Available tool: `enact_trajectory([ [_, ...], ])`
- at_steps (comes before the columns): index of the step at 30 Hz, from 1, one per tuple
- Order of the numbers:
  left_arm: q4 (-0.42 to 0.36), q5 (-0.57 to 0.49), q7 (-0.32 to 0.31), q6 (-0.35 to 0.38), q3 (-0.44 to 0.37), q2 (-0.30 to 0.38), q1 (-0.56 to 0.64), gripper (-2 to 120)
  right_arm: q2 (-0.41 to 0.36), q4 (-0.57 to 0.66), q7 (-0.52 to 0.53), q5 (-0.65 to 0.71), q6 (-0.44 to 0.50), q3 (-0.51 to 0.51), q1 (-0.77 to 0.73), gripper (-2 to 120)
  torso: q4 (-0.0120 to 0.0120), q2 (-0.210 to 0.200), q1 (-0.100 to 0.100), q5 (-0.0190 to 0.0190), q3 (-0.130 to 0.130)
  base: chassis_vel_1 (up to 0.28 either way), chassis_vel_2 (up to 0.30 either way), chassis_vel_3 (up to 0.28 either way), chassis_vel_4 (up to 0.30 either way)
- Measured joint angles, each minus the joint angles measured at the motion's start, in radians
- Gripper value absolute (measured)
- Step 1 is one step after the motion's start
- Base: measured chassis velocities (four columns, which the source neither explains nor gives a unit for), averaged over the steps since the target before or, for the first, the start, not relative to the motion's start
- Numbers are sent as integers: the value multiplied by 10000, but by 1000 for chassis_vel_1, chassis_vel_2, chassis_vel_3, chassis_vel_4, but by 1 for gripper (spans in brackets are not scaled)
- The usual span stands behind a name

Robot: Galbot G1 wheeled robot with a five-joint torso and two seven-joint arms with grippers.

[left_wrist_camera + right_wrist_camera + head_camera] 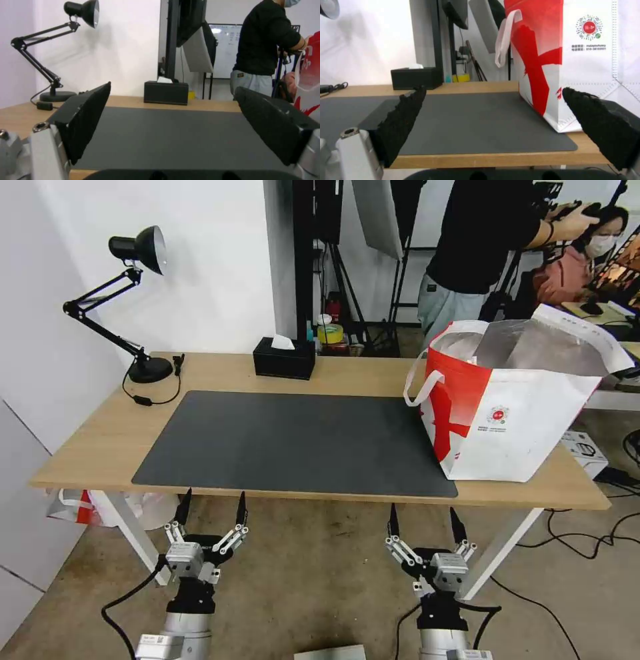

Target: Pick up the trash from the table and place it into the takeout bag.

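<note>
The table (pixel 93 447) carries a dark mat (pixel 293 447), a tissue box (pixel 283 359) and a lamp (pixel 140 300) at the back, and the bag (pixel 513 400) standing upright at the right end, partly on the mat's right edge and partly on bare wood. No bowl, cup or other trash lies on the mat or the wood; the bag's foil-lined mouth gapes upward, but what sits inside cannot be made out. The left gripper (pixel 211 508) hangs below the near table edge, left of centre, its fingers spread wide and holding nothing; the left wrist view shows the two black pads (pixel 90 120) well apart with the mat between them. The right gripper (pixel 420 520) hangs likewise below the near edge, nearer the bag, released and empty, its pads (pixel 403 117) framing the mat and the bag's red-and-white side. As for handling, the bag looks like soft woven fabric with a thin foil lining: light, floppy, with walls that would likely buckle under a push and a rim that may fold inward if brushed. Its white strap handles (pixel 421 383) droop over the left side and seem the natural hold; the walls themselves would probably crumple between the pads. Anything dropped in would best go straight down through the open mouth, since a knock on the side could tip or slide so light a bag toward the table's end
</note>
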Motion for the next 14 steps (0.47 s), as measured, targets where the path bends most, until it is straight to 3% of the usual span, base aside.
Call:
enact_trajectory([
  [14,0,0,0,0,0,0,0,100,0,0,0,0,0,0,0,100,0,0,0,0,0,0,0,0,0],
])
